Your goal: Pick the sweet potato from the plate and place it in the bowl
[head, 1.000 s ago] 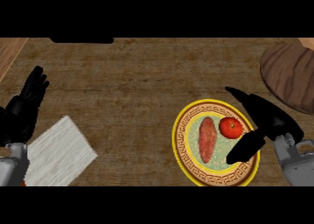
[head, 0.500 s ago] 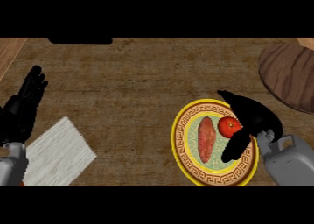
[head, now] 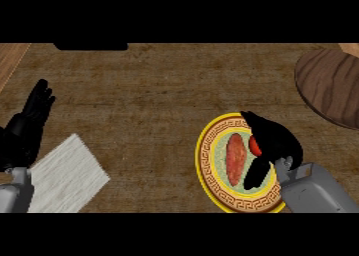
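A reddish-orange sweet potato (head: 236, 156) lies lengthwise on a round plate (head: 211, 150) with a yellow patterned rim, at the lower right of the counter. Beside it on the plate is a red tomato (head: 253, 146), mostly covered by my right hand (head: 274, 142). That hand hovers over the plate's right half, its fingers spread and relaxed, the thumb pointing down beside the sweet potato; it holds nothing. The brown wooden bowl (head: 337, 87) sits at the upper right, partly cut off by the view's edge. My left hand (head: 23, 127) rests open at the far left, fingers up.
A white folded cloth (head: 64, 175) lies at the lower left, next to my left forearm. A dark object (head: 90, 46) sits at the counter's far edge. A lighter wooden strip (head: 5, 62) runs along the left side.
My right hand has moved left over the plate, now covering most of the tomato and reaching the sweet potato's right side. The left hand has stayed still.
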Robot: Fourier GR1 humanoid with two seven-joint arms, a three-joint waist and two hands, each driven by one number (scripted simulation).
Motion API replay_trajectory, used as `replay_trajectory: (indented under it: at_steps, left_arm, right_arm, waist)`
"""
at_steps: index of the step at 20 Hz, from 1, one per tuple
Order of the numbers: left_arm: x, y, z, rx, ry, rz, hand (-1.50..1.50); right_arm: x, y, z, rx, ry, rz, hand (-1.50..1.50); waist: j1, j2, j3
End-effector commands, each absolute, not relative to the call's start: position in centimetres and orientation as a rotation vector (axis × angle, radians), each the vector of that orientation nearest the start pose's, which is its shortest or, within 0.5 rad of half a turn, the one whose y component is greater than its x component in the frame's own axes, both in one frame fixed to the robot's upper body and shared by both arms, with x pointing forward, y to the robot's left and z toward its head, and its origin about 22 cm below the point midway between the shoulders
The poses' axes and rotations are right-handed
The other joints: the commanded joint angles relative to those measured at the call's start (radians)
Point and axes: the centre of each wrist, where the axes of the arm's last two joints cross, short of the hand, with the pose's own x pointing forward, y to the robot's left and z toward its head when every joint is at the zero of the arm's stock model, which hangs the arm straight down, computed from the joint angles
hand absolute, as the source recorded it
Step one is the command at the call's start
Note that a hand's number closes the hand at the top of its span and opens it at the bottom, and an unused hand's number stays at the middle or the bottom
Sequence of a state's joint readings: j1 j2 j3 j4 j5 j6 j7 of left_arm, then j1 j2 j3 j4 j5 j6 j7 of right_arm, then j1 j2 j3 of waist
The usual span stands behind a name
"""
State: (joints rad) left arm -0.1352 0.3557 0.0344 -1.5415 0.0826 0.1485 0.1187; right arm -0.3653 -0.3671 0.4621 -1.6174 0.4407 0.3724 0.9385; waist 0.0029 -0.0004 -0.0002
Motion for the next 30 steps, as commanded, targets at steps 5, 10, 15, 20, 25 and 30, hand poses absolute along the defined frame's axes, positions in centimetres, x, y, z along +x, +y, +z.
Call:
replay_trajectory:
  at_steps: [5,10,15,20,25,30]
  left_arm:
    - [27.4,30.1,6.2,0.300,-1.551,-0.069,0.00]
    - [26.3,31.4,5.0,0.328,-1.568,-0.050,0.00]
    - [27.7,31.1,4.8,0.342,-1.555,-0.092,0.00]
    - [26.6,29.8,5.6,0.316,-1.585,-0.083,0.00]
    - [27.1,30.2,5.4,0.324,-1.576,-0.089,0.00]
    - [26.8,30.0,6.9,0.333,-1.584,-0.073,0.00]
  right_arm:
    - [27.5,-14.6,4.0,-0.639,-0.742,1.119,-1.50]
    - [27.2,-14.5,5.0,-0.677,-0.755,1.082,-1.50]
    - [28.2,-16.9,3.6,-0.671,-0.745,1.097,-1.50]
    - [31.1,-15.4,2.3,-0.554,-0.686,1.088,1.50]
    - [31.0,-14.4,-0.1,-0.570,-0.788,1.131,1.50]
    - [31.2,-15.7,0.5,-0.570,-0.826,1.110,1.50]
  waist:
    - [0.001,0.000,0.000]
    - [0.000,0.000,0.000]
    - [-0.003,0.000,0.000]
    - [0.009,0.002,0.001]
    - [0.007,0.002,0.001]
    - [0.003,0.000,0.000]
